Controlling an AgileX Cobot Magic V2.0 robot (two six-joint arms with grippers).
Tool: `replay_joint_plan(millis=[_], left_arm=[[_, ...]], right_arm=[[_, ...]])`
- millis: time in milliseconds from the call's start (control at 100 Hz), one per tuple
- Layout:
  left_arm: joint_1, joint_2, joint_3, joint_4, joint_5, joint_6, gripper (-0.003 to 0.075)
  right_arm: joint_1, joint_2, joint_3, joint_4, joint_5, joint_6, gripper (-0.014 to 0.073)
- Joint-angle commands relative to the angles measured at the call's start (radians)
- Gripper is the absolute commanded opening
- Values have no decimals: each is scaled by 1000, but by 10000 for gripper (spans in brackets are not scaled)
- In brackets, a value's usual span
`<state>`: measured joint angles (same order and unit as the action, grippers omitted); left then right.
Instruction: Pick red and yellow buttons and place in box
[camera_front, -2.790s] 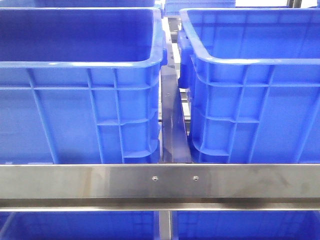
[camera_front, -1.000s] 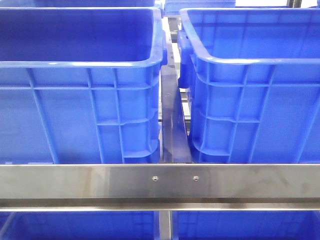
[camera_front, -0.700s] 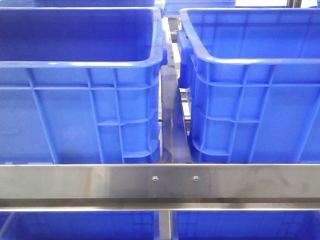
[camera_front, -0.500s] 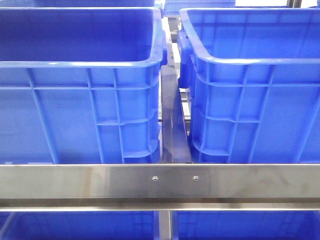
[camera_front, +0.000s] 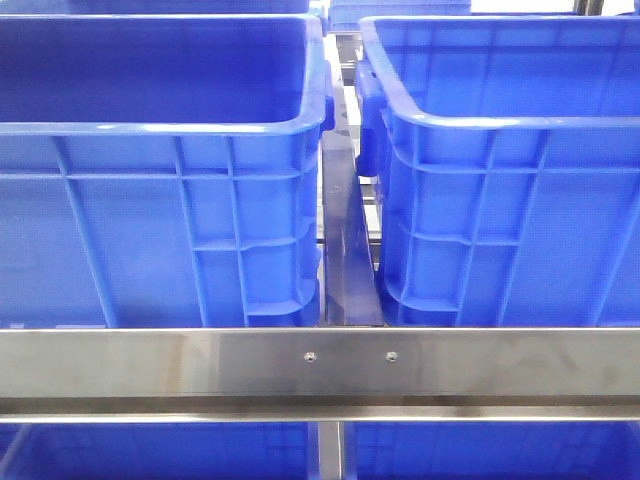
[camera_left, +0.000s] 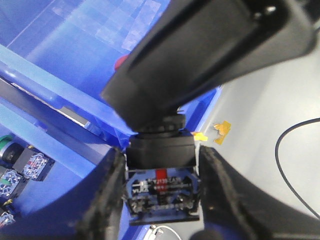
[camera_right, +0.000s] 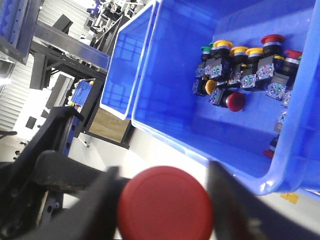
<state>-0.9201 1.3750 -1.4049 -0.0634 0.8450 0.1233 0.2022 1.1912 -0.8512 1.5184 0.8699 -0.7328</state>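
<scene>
Two blue crates (camera_front: 160, 170) fill the front view behind a steel rail (camera_front: 320, 365), with a narrow gap between them; neither arm shows there. In the right wrist view, the box (camera_right: 175, 90) lies beyond the gripper and holds a cluster of buttons (camera_right: 245, 67) with red, yellow and green caps, bunched near one wall. The right gripper (camera_right: 165, 205) holds a red button (camera_right: 165, 205) between its fingers, cap toward the camera, outside the box rim. The left gripper (camera_left: 161, 187) clamps a button body (camera_left: 161, 187) by its dark contact block; its cap colour cannot be told. A blue crate wall (camera_left: 75, 125) stands just beyond it. The step in hand appears to be carrying. Each load probably needs lifting over a rim before release; the rolled rim is the edge to clear, and the box's far end offers open floor.
</scene>
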Motion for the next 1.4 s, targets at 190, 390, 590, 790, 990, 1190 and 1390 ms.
replay_joint_plan(millis=[190,390,590,790,990,1190,1390], left_arm=[[-10,-37,-31,-10,-66,-3,31],[-10,-37,-31,-10,-66,-5,334],[-10,-37,-31,-10,-66,-5,450],[-2,-39,-31,-4,-70,-14,450],[-2,-43,-31,151,-80,-152,449],[86,-49,-29,187,-84,-225,449],[271,-59,0,154,-95,-225,449]], right_arm=[[0,-17,-35,70,23,-18,126],[0,-17,-35,70,8,-34,126],[0,-17,-35,70,-26,-50,126],[-32,-30,-47,70,-78,-69,126],[-137,-59,-60,69,-103,-78,126],[-214,-67,-60,52,-84,-78,126],[-221,-67,-60,47,-82,-78,126]])
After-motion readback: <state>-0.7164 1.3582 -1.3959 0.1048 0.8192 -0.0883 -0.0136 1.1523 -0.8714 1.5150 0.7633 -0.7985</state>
